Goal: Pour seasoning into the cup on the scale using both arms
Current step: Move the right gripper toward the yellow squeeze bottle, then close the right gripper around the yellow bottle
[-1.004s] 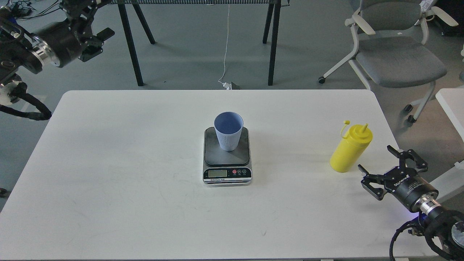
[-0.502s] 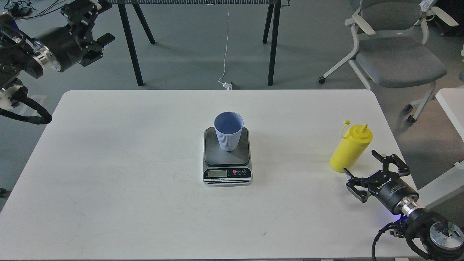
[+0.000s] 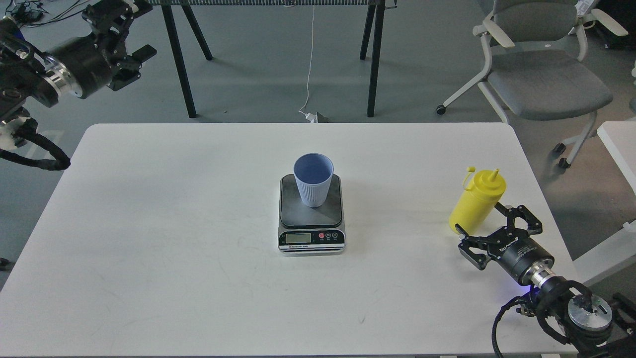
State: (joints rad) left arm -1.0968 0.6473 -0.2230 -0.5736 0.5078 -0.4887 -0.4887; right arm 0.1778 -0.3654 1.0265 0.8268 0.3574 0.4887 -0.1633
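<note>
The light blue ribbed cup (image 3: 313,180) stands upright on the dark platform of the scale (image 3: 311,219) at the middle of the white table (image 3: 149,223). The yellow seasoning bottle (image 3: 477,199) stands near the table's right edge, its small cap hanging to the left of the nozzle. My right gripper (image 3: 479,220) is open, with its fingers on either side of the bottle's lower part. My left gripper (image 3: 135,31) is open and empty, held high off the table's far left corner, far from the cup.
A grey office chair (image 3: 541,74) stands beyond the table's far right corner. Black legs of another table (image 3: 179,59) stand behind, with a white cable (image 3: 310,59) hanging between them. A second white table (image 3: 618,144) edges in at the right.
My right gripper has moved forward and left, from beside the bottle to around its base. The bottle has shifted slightly to the left. The left arm has barely moved.
</note>
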